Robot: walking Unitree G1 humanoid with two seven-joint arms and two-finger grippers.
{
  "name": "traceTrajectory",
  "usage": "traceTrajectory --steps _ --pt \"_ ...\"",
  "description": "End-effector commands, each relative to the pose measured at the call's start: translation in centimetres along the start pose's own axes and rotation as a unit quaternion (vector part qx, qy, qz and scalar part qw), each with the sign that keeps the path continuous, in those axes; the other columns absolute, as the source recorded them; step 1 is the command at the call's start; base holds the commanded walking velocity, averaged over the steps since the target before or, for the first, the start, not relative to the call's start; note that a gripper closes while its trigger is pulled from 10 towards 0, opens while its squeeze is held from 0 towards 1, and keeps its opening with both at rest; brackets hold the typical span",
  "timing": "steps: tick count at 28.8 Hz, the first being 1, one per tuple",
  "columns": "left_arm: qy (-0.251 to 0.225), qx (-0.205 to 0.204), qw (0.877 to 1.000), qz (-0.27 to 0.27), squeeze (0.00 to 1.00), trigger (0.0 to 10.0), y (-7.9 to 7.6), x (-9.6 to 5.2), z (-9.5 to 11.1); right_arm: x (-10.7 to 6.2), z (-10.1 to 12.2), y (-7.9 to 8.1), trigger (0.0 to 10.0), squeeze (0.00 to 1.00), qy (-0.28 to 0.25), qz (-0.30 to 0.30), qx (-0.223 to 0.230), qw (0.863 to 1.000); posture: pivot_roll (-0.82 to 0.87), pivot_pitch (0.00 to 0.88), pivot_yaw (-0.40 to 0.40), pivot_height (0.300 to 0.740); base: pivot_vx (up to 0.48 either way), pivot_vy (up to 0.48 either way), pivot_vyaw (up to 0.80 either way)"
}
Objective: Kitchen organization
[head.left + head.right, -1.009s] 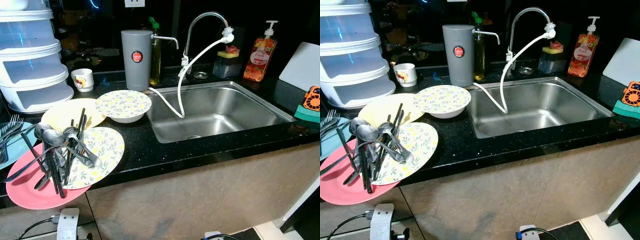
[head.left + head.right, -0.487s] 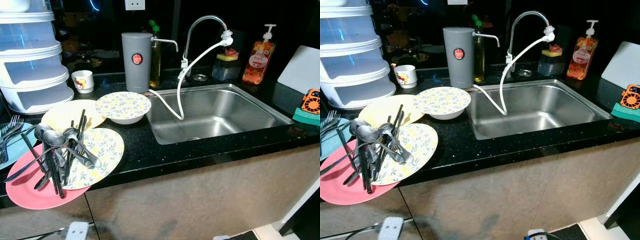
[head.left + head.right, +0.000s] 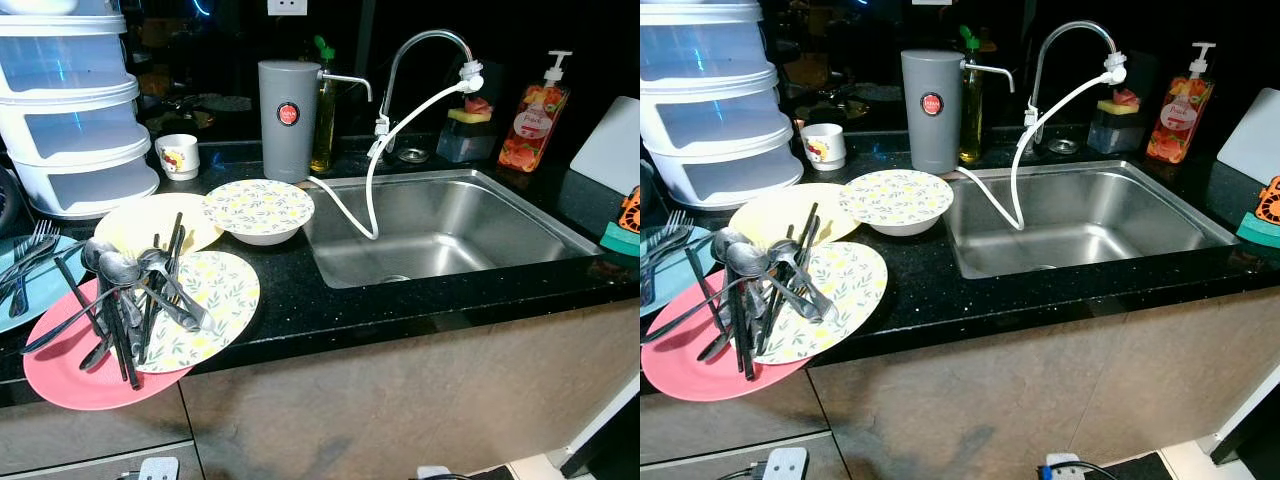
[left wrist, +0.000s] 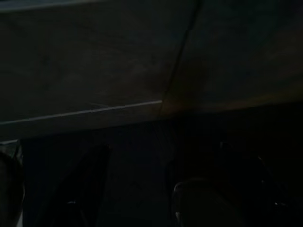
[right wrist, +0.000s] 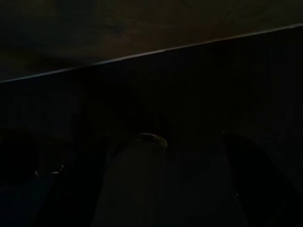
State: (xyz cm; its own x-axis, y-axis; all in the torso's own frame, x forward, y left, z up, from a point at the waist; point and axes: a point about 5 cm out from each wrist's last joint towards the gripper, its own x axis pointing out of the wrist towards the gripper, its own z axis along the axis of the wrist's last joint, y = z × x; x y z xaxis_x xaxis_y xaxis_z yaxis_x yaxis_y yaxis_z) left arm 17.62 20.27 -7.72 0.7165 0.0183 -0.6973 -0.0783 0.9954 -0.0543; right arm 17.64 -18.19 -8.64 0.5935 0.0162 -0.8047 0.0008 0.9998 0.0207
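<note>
Speckled black countertop [image 3: 330, 300], stainless sink [image 3: 440, 235], steel cutlery [image 3: 130, 300] across round plates [image 3: 215, 300], end effector states unclear.

Pink plate [image 3: 70, 375]: largely covered by cutlery [image 3: 130, 305] | fan [image 3: 630, 210], right of sink [image 3: 440, 225]: cut off by edge | wrist views: too dark

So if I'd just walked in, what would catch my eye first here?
Probably the heap of spoons and chopsticks piled across a lemon-patterned plate and a pink plate at the left of the black counter. Next, the empty steel sink in the middle, with a white hose looping down from the tap into it.
</note>
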Motion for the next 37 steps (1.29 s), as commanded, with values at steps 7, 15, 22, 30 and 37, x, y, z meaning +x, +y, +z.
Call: traceTrajectory --steps 7,15,22,30,37 --pt "-0.007 0.007 1.000 0.026 0.00 10.0 1.1 0.2 1.0 0.2 0.9 0.5 10.0 0.00 -0.019 0.004 -0.021 1.000 0.03 0.032 -0.003 0.740 0.000 0.000 0.57" --pt "-0.014 0.013 1.000 0.014 0.00 10.0 1.4 0.2 1.5 0.1 0.7 0.3 10.0 0.00 -0.018 -0.017 0.003 1.000 0.05 0.058 -0.002 0.740 0.000 0.000 0.58" --pt "-0.028 0.015 0.999 0.004 0.00 10.0 1.1 0.2 1.7 0.0 0.6 -0.1 10.0 0.00 -0.018 -0.027 0.010 0.999 0.05 0.061 0.002 0.740 0.000 0.000 0.00" --pt "-0.037 0.009 0.999 0.003 0.00 10.0 0.5 0.2 1.8 0.1 1.1 -0.2 10.0 0.00 -0.028 -0.028 0.014 0.999 0.03 0.071 0.001 0.740 0.000 -0.420 0.00" --pt "-0.046 -0.011 0.999 0.014 0.00 10.0 0.3 0.1 1.8 0.1 1.1 -0.4 10.0 0.00 -0.028 -0.024 0.002 0.999 0.03 0.077 -0.015 0.740 0.000 -0.480 0.00"
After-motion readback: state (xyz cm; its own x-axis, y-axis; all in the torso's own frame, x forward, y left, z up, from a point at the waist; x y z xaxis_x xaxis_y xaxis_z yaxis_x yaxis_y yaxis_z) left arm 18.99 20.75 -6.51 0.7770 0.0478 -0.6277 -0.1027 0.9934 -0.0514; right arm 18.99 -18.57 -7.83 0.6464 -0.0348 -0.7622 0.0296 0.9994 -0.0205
